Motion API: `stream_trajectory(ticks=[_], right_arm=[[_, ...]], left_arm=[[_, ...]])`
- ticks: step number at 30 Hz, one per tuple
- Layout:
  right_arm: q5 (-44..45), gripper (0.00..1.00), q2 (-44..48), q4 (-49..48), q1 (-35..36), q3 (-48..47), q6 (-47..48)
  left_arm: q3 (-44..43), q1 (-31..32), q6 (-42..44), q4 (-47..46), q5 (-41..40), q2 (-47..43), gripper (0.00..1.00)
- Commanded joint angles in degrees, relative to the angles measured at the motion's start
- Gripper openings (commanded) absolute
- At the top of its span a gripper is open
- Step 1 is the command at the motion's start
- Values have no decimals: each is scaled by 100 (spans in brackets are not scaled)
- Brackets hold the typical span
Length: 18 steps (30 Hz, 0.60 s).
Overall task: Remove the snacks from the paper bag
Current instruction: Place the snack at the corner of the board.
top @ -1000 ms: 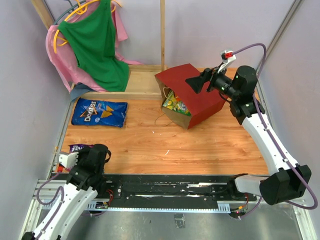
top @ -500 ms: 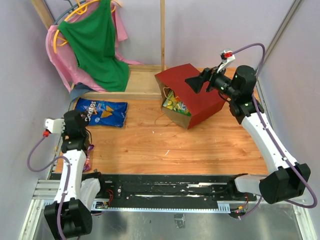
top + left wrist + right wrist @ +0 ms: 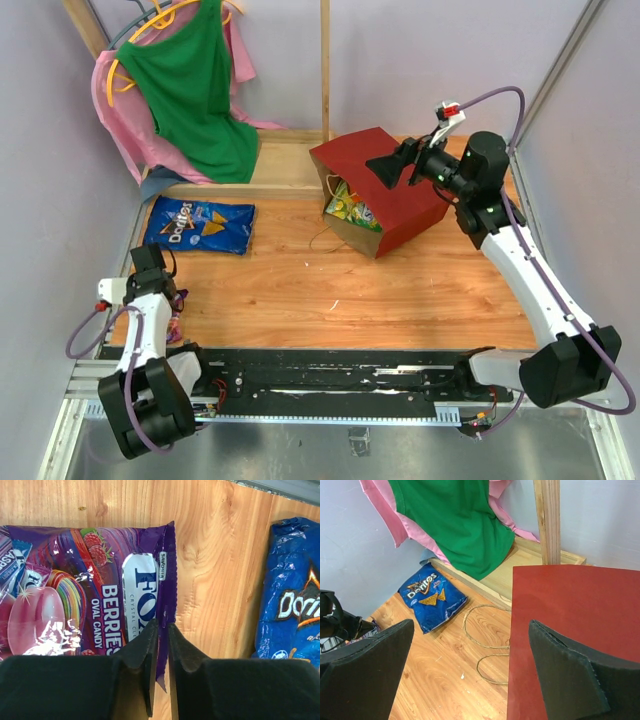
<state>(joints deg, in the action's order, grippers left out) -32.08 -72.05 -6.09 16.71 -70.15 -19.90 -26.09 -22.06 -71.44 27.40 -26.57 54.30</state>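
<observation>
The paper bag lies on its side at the back right, dark red, its open mouth facing left. Yellow-green packets show inside the mouth. The blue Doritos bag lies flat at the back left and shows in the left wrist view and the right wrist view. My left gripper is nearly shut over the right edge of the purple candy packet at the table's near left edge. My right gripper is open wide above the bag's red side, holding nothing.
Green and pink clothes hang at the back left above a wooden ledge. A wooden post stands behind the bag. The bag's cord handles lie looped on the table. A black rail runs along the near edge.
My left arm has swung round at the left edge, rising and then lowering, with nothing in its jaws. The right arm has barely moved.
</observation>
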Motion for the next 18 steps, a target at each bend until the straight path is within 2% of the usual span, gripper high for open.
stream_trajectory(ticks=[1, 5, 16, 18], right_arm=[[-92, 99, -89, -160, 67, -111, -14], [-151, 98, -202, -165, 74, -130, -63], [-120, 99, -303, -130, 70, -157, -18], [-108, 98, -322, -100, 70, -172, 6]], left_arm=[[79, -53, -233, -204, -165, -36, 19], [353, -55, -376, -547, -159, 57, 20], [400, -61, -361, -1423, -59, 1232, 19], [338, -59, -165, -1627, -36, 1428, 13]])
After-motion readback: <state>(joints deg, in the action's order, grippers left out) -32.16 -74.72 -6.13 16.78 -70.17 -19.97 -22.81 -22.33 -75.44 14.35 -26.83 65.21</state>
